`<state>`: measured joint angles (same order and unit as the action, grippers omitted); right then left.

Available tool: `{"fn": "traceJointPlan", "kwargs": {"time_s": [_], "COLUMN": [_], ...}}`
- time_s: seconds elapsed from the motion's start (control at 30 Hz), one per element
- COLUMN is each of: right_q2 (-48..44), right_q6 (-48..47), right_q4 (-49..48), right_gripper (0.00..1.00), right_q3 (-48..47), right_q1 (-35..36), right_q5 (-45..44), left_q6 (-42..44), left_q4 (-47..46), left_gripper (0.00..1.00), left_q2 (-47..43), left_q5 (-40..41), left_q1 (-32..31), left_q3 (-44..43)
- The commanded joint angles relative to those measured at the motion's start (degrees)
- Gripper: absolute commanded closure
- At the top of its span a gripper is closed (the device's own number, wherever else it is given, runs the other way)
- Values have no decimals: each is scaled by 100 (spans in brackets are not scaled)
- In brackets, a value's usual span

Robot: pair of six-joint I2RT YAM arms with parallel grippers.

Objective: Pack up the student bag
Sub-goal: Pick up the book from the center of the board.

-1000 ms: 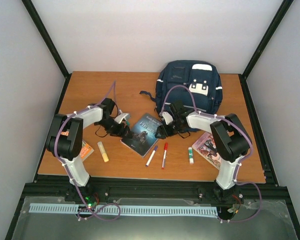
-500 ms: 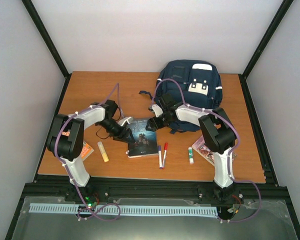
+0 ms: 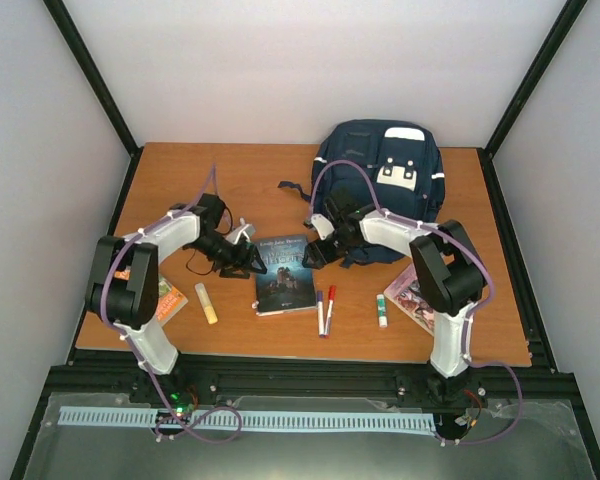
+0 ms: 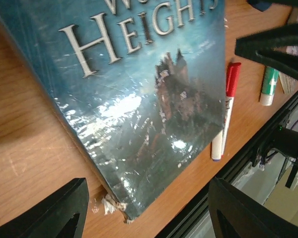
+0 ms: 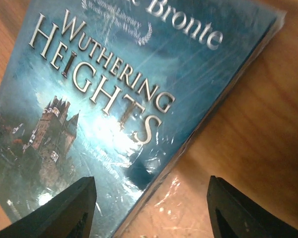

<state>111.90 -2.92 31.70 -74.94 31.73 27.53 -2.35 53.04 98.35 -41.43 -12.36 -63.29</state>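
Observation:
The student bag (image 3: 380,172), navy with a white front patch, lies at the back right of the table. A teal paperback, "Wuthering Heights" (image 3: 285,272), lies flat in the middle. My left gripper (image 3: 252,258) is at the book's left edge, open; in the left wrist view its fingers (image 4: 57,210) straddle the book's (image 4: 139,99) worn corner without touching it. My right gripper (image 3: 311,254) is at the book's upper right edge, open. In the right wrist view the right gripper (image 5: 151,213) spans the book's (image 5: 99,99) edge and bare wood.
A blue-capped marker (image 3: 320,311) and a red marker (image 3: 329,308) lie just right of the book, and a green-capped glue stick (image 3: 381,310) beyond them. A comic (image 3: 412,296) lies at the right, a yellow stick (image 3: 207,303) and an orange book (image 3: 166,298) at the left.
The book has turned from slanted to nearly square with the table and stayed about in place. The markers were shoved closer together. Both grippers shifted with it, the right one moving left and back.

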Motion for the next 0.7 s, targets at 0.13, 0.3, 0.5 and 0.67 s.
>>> {"fn": "traceJointPlan", "kwargs": {"time_s": [0.13, 0.3, 0.5, 0.67], "right_q2": [382, 689, 878, 958], "right_q6": [215, 342, 333, 399], "right_q4": [-85, -130, -161, -337], "right_gripper": [45, 61, 73, 75], "right_q3": [78, 103, 377, 512], "right_q1": [9, 9, 9, 108], "right_q5": [696, 463, 319, 502], "left_q6": [-1203, -1495, -1595, -1533], "left_q4": [-1367, -1554, -1981, -2089], "left_gripper": [32, 25, 24, 25], "left_q2": [494, 702, 1052, 1397], "left_q5": [81, 226, -499, -1221], "left_q1": [49, 49, 50, 49], "left_q3": [351, 541, 655, 315]}}
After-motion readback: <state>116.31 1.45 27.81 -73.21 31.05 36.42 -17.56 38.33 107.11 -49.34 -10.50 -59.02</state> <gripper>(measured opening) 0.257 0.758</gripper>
